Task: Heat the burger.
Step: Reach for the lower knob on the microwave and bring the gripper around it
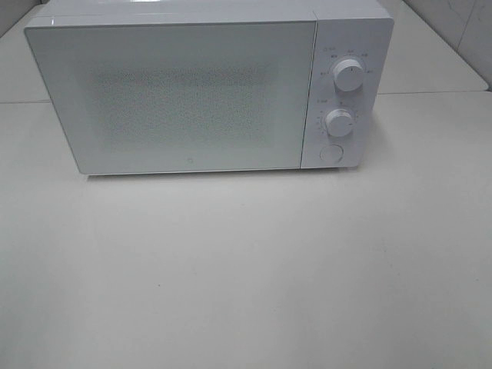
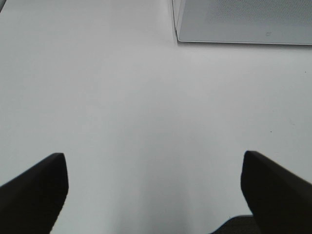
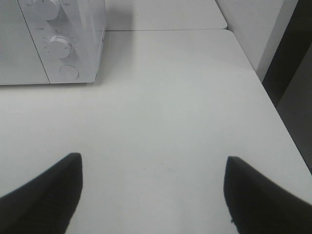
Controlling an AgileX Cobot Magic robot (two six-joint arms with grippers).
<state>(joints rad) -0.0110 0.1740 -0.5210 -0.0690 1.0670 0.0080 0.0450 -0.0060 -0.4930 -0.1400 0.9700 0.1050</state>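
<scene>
White microwave (image 1: 338,31), grey-speckled door (image 1: 181,96), white knobs (image 1: 348,76), off-white table (image 1: 246,269)

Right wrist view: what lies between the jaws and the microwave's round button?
Only bare white table separates the right jaws from the button; the right wrist view shows this.

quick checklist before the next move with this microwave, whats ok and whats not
1. Burger located: cannot tell. No view shows it, and the frosted door hides the inside.
2. Door open for loading: not ok. It is shut.
3. Left pincer ready: ok. Open, nothing in it, over the table.
4. Right pincer ready: ok. Open, nothing in it, over the table.
5. Knobs and button unblocked: ok. Nothing stands in front of them.
6. Knob settings: cannot tell. The markings are too small to read.
</scene>
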